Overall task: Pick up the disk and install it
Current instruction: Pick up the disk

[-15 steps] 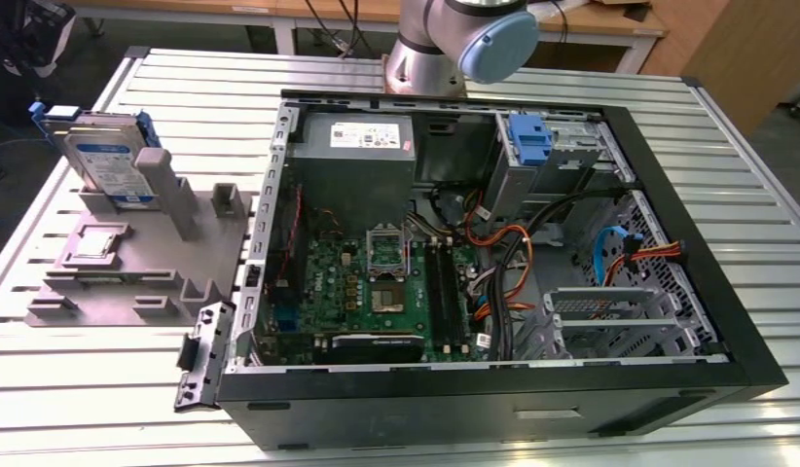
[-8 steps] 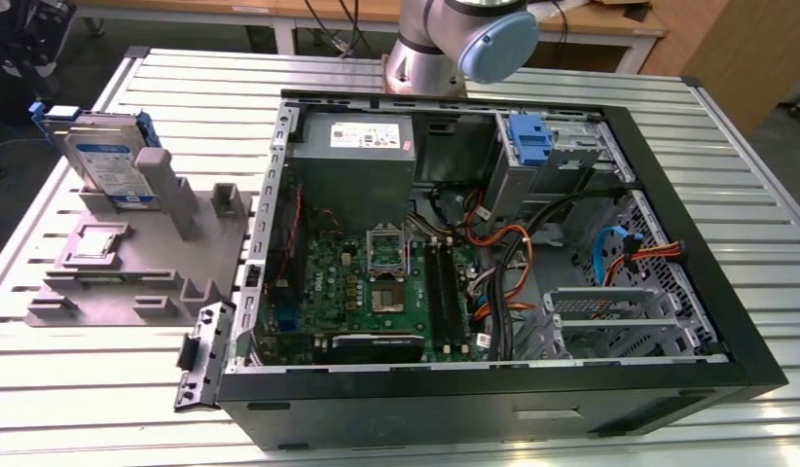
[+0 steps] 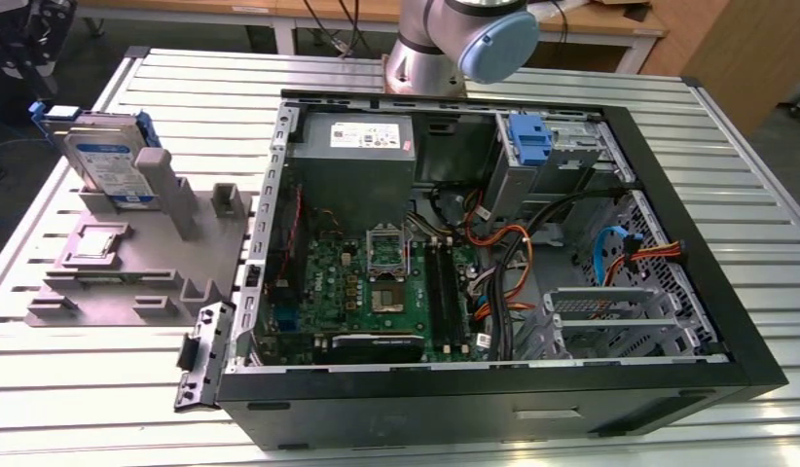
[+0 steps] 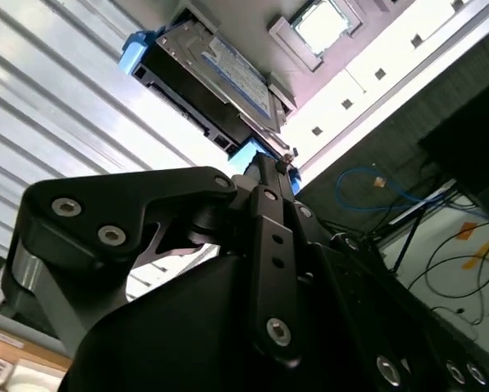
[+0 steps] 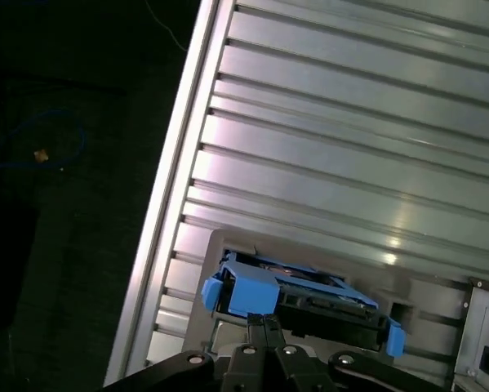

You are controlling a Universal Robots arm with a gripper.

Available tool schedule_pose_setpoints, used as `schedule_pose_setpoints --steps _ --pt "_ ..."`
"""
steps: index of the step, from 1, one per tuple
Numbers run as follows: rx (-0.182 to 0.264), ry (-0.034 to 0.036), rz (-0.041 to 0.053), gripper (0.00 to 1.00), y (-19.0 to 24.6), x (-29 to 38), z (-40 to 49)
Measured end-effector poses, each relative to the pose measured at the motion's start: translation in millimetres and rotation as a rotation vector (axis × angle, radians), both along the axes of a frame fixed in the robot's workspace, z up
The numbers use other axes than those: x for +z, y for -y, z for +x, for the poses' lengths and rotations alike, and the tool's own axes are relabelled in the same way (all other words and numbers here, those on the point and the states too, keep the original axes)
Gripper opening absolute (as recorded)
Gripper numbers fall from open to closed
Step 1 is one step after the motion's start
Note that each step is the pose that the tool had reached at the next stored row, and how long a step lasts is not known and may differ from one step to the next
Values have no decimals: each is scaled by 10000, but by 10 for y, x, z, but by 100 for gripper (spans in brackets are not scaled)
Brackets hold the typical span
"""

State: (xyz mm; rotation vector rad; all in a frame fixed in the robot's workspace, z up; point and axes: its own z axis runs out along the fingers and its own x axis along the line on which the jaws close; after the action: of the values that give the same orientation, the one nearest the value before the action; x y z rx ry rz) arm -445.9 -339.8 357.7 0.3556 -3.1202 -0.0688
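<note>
The disk (image 3: 111, 156) stands on edge in a grey fixture (image 3: 127, 272) at the exterior view's left, silver-grey with a white-and-blue label and a blue carrier frame. Both wrist views look down on the disk (image 4: 220, 69) (image 5: 297, 298). My gripper (image 4: 270, 163) (image 5: 264, 320) hangs above the disk's blue frame end, apart from it. Its black fingers are shut together with nothing between them. The arm's base (image 3: 433, 44) stands behind the open computer case (image 3: 504, 253).
A small square silver chip (image 3: 96, 243) (image 4: 322, 24) lies on the fixture near the disk. Inside the case are a motherboard (image 3: 374, 282), cables, a bare blue bracket (image 3: 530, 136) in the far bay and a metal drive cage (image 3: 608, 311). The ribbed metal table (image 3: 76, 389) ends beside the fixture.
</note>
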Motion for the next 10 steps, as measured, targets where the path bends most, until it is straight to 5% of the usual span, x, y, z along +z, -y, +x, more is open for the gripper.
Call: schedule_pose_setpoints --steps 10 --pt "1720 1 -1 10 0 -6 0"
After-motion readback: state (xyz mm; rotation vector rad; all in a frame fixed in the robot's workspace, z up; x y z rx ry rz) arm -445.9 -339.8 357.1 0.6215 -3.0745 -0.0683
